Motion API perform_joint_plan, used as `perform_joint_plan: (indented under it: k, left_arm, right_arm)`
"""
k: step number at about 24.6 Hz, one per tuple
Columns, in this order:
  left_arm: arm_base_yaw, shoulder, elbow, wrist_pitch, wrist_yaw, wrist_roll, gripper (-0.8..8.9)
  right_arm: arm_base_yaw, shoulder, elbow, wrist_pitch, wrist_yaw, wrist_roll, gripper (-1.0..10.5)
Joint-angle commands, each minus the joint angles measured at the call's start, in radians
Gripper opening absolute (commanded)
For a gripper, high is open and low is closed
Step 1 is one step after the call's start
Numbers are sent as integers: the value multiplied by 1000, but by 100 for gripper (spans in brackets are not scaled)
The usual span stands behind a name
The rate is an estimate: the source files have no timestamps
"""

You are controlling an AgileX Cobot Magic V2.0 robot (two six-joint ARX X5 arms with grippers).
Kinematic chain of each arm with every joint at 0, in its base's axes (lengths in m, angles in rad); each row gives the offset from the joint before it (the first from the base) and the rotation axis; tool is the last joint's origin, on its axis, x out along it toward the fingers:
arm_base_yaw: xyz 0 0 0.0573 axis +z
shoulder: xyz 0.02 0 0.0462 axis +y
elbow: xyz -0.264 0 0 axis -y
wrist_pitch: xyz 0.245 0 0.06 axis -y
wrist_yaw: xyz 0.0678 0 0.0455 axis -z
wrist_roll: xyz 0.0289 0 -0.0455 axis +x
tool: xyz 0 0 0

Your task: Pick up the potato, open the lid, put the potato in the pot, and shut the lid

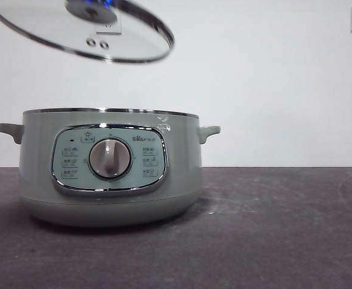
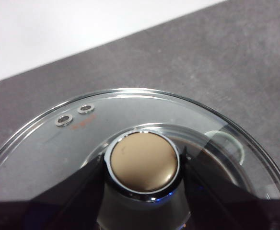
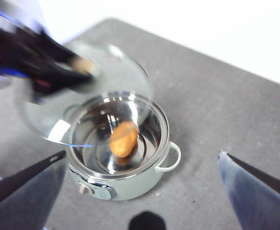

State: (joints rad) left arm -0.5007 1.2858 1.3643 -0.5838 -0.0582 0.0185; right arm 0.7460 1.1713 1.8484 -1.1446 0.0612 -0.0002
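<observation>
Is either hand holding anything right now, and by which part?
Left hand grips the lid by its knob, above the pot. Right hand is open, holding nothing.

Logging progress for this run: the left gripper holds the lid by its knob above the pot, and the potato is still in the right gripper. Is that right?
Not quite. The potato already lies inside the pot, as the right wrist view shows; the right gripper is open and holds nothing. The rest stands: the left gripper grips the lid by its knob above the pot.

Potato (image 3: 123, 139) inside pot (image 1: 110, 180), lid (image 1: 85, 33) aloft.
</observation>
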Motion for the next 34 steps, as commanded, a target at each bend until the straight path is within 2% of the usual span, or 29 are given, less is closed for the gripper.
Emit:
perform_joint_plan:
  k: [1, 9, 14, 34]
  left_arm:
    - [-14, 40, 17, 75, 11, 0, -9]
    - [-46, 119, 9, 140, 1, -21, -9]
    - [-71, 119, -5, 174, -71, -32, -9]
    - [-77, 119, -89, 224, -71, -60, -9]
  right_arm:
    - [1, -28, 1, -10, 5, 37, 532]
    - [1, -62, 1, -48, 129, 38, 532]
    - [1, -61, 1, -58, 130, 37, 532]
    - [1, -61, 1, -58, 130, 37, 532]
